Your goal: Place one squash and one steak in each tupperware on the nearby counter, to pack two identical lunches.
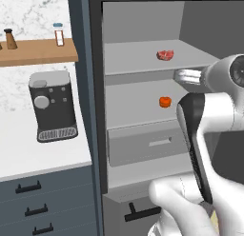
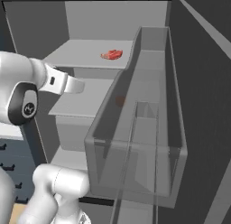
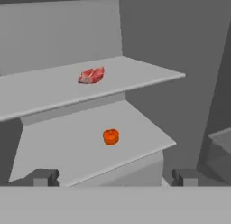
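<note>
Squash (image 3: 110,136) sits alone on lower fridge shelf (image 3: 67,151); steak (image 3: 91,75) above; gripper (image 3: 115,177) spread wide, holding nothing, touching nothing.

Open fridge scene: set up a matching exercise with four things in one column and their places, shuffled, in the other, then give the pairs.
Things:
1. pinkish-red raw steak
2. round orange-red squash
3. black and grey coffee machine
4. clear salt shaker with a blue cap

Places:
A. on the wooden wall shelf
B. on the fridge's upper grey shelf
C. on the white counter
D. on the fridge's lower grey shelf, above the drawer

Pairs: 1-B, 2-D, 3-C, 4-A
</note>
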